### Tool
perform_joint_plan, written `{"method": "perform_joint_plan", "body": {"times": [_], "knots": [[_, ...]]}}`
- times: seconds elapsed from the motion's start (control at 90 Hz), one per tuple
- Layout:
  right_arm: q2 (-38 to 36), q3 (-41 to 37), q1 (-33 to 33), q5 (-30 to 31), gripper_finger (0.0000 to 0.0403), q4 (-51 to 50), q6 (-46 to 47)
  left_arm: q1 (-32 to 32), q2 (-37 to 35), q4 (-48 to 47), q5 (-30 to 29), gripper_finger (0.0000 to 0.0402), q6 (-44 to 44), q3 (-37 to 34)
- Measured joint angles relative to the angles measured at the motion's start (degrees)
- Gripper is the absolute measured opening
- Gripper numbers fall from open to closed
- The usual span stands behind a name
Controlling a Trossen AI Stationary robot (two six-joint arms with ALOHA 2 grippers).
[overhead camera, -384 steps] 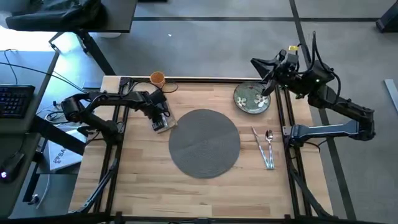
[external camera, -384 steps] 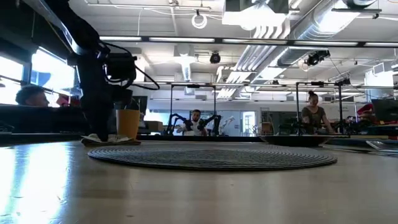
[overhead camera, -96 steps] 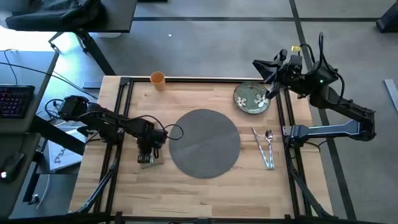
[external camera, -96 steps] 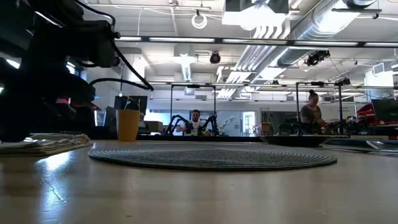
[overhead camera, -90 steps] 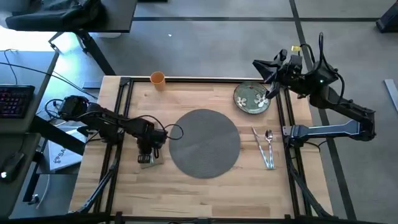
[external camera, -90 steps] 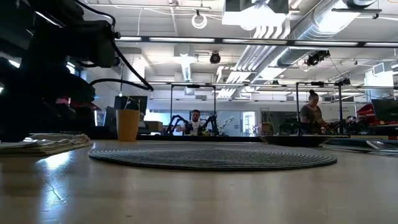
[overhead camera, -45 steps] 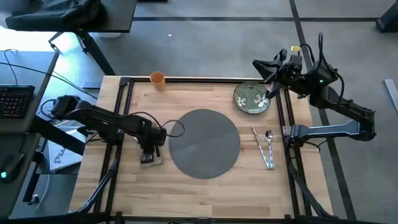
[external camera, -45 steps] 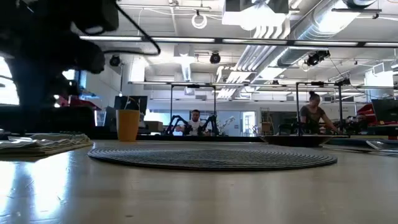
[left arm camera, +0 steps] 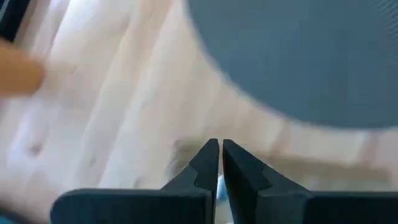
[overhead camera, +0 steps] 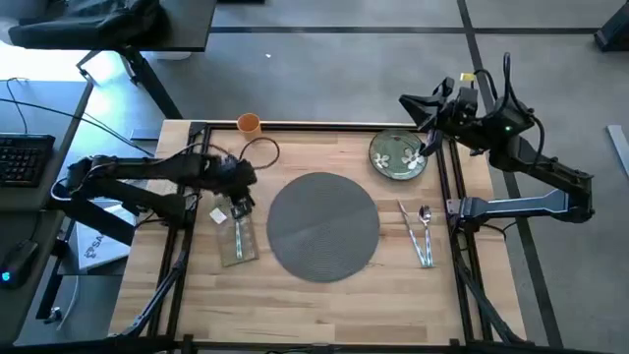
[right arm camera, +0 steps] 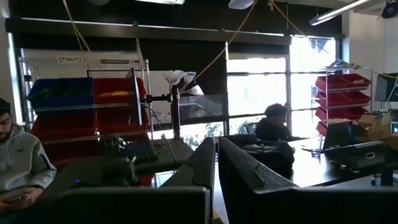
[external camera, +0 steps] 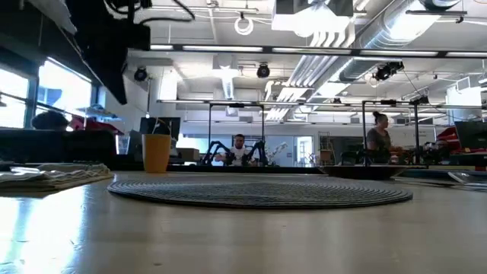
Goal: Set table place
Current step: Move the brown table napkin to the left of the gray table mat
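Observation:
The beige napkin point(overhead camera: 239, 242) lies flat on the table point(overhead camera: 295, 295), just left of the round dark-grey placemat point(overhead camera: 322, 224); the low view shows the napkin point(external camera: 46, 176) at the left. My left gripper point(overhead camera: 237, 206) hovers shut above the napkin's far end, touching nothing; its own view shows the left gripper point(left arm camera: 219, 150) over the napkin's edge and the fork's end. The orange cup point(overhead camera: 249, 124) stands at the far edge. The green flowered plate point(overhead camera: 398, 155) sits far right. Knife and spoon point(overhead camera: 419, 232) lie right of the placemat, the fork on the napkin. My right gripper point(overhead camera: 405, 98) waits shut, raised above the far right corner.
A black metal frame point(overhead camera: 324, 126) edges the table. A grey desk with a keyboard point(overhead camera: 25, 157) stands off the table's left side. People sit in the room beyond the table. Bare wood shows along the near edge.
My left gripper has risen off the napkin and drawn back toward the table's far edge. The napkin stays lying flat on the table, left of the placemat.

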Motion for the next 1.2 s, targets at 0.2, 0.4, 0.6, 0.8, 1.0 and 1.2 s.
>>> {"method": "perform_joint_plan", "body": {"times": [0.2, 0.4, 0.6, 0.8, 1.0, 1.2], "knots": [[-0.01, 0.0, 0.0, 0.0, 0.0, 0.01, -0.02, 8.96, 3.15, -6.31, 4.14, 0.0005, 6.23, 4.2], [-0.02, 0.0, 0.0, 0.0, 0.0, 0.0, -1.41, 13.41, 7.57, -13.53, 9.24, 0.0005, 9.84, 4.81], [0.0, 0.0, 0.0, 0.0, 0.0, 0.0, -1.49, 13.4, 11.7, -15.01, 14.28, 0.0005, 8.12, 4.83], [-0.02, 0.0, -0.15, 0.0, 0.0, 0.0, -1.51, 13.4, 14.63, -17.73, 14.37, 0.0005, 6.8, 4.83], [-0.01, 0.0, -0.15, 0.0, 0.0, 0.02, -1.51, 12.33, 16.92, -18.53, 14.39, 0.0005, 6.12, 4.7], [0.0, 0.0, -0.15, 0.0, 0.0, 0.04, -1.51, 10.57, 18.93, -10.76, 15.46, 0.0005, 6.97, 4.09]]}}
